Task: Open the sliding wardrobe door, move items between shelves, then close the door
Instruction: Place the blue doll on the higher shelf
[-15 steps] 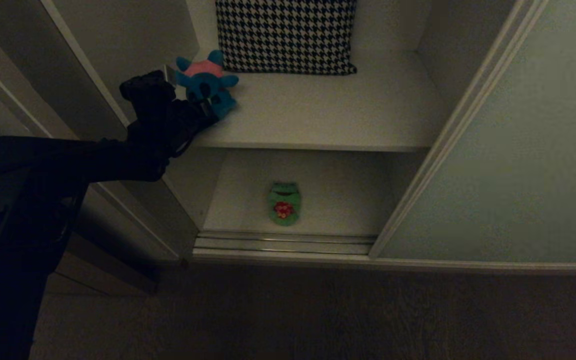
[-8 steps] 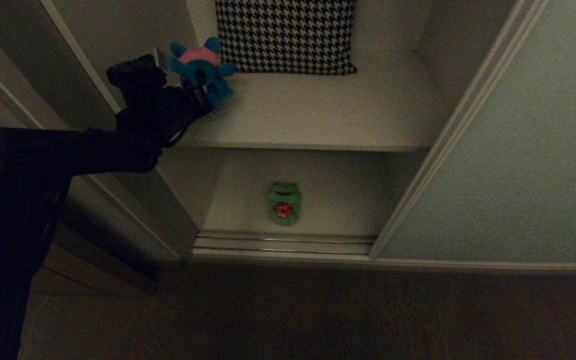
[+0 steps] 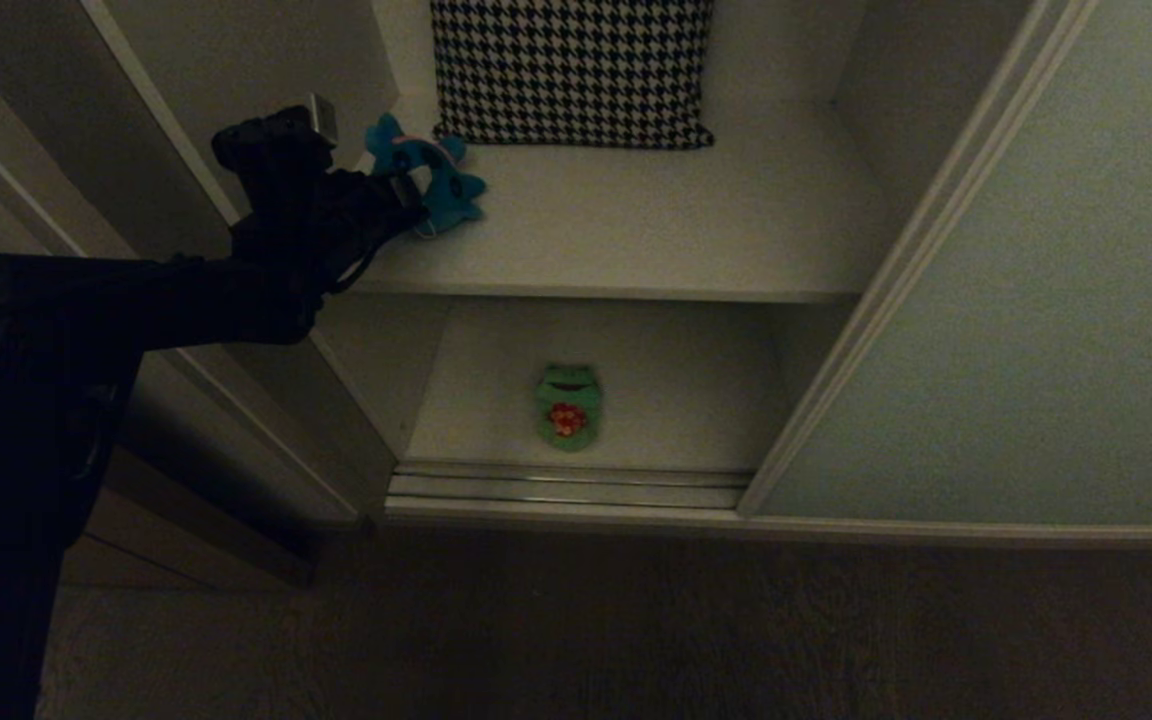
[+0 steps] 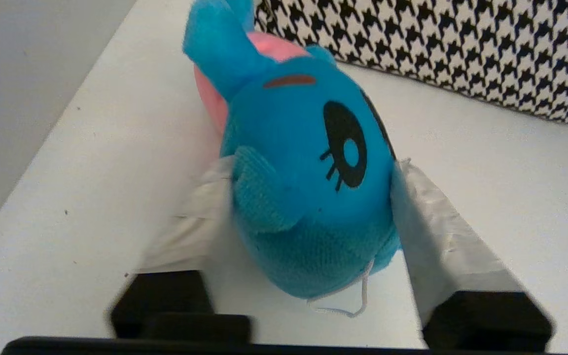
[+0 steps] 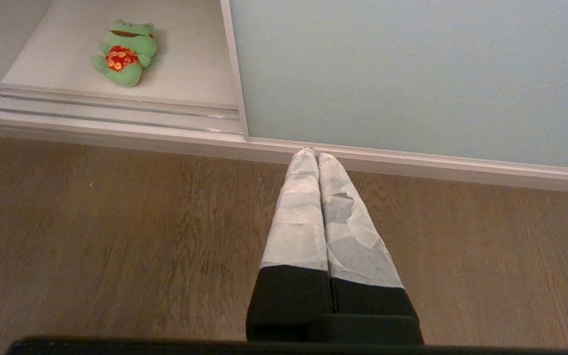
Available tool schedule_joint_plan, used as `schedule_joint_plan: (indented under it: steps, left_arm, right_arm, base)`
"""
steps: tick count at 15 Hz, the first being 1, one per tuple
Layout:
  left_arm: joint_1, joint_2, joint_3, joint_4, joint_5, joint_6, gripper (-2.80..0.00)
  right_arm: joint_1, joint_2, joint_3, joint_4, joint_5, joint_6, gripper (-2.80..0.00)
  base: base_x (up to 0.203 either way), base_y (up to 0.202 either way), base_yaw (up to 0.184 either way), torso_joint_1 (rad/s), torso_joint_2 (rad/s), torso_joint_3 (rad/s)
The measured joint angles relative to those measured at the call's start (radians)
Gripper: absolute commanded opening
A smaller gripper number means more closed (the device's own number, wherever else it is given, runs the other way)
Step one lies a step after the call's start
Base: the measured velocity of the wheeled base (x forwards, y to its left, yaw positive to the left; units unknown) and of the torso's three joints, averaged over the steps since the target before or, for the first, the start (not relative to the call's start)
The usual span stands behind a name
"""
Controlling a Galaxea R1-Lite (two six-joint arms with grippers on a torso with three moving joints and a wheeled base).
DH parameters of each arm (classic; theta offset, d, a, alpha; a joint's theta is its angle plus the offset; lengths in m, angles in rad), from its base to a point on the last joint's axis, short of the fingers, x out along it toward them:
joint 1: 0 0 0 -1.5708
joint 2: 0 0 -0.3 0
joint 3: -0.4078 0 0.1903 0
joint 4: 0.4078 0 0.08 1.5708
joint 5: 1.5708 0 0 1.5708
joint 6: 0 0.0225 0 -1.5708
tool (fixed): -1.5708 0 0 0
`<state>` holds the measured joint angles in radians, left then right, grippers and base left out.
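Note:
The teal-blue plush toy (image 3: 441, 180) with a pink back lies on the upper white shelf (image 3: 656, 220), at its left end. My left gripper (image 3: 406, 190) reaches in from the left and stands open around it. In the left wrist view the toy (image 4: 303, 162) rests on the shelf (image 4: 486, 162) between the spread taped fingers of the gripper (image 4: 308, 167). The green frog (image 3: 567, 405) sits on the lower shelf (image 3: 676, 390). The sliding door (image 3: 1036, 300) is pushed to the right. My right gripper (image 5: 312, 155) hangs shut over the floor, in front of the door (image 5: 412, 74).
A houndstooth cushion (image 3: 571, 70) leans at the back of the upper shelf, just right of the toy. The wardrobe's side wall (image 3: 266, 70) is close on the left of my arm. A ribbed metal track (image 3: 566, 485) runs along the floor below the frog (image 5: 124, 52).
The left gripper carried the blue toy up, then its fingers spread. The toy dropped from upright in the grip to lying on the upper shelf.

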<state>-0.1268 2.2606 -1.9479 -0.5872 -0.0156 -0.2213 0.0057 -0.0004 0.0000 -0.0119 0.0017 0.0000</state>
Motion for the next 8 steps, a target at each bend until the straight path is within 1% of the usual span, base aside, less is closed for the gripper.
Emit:
schedule_joint_plan:
  steps: [5, 8]
  left_arm:
    - [0.001, -0.044, 0.002, 0.011, 0.011, -0.006, 0.0]
    - [0.005, -0.128, 0.013, 0.082, 0.013, 0.001, 0.0]
  right_arm:
    - [0.0, 0.0, 0.0, 0.0, 0.0, 0.0, -2.8]
    - [0.0, 0.0, 0.0, 0.0, -0.001, 0.0, -2.8]
  base:
    - [0.0, 0.0, 0.0, 0.0, 0.0, 0.0]
    - [0.0, 0.0, 0.0, 0.0, 0.0, 0.0]
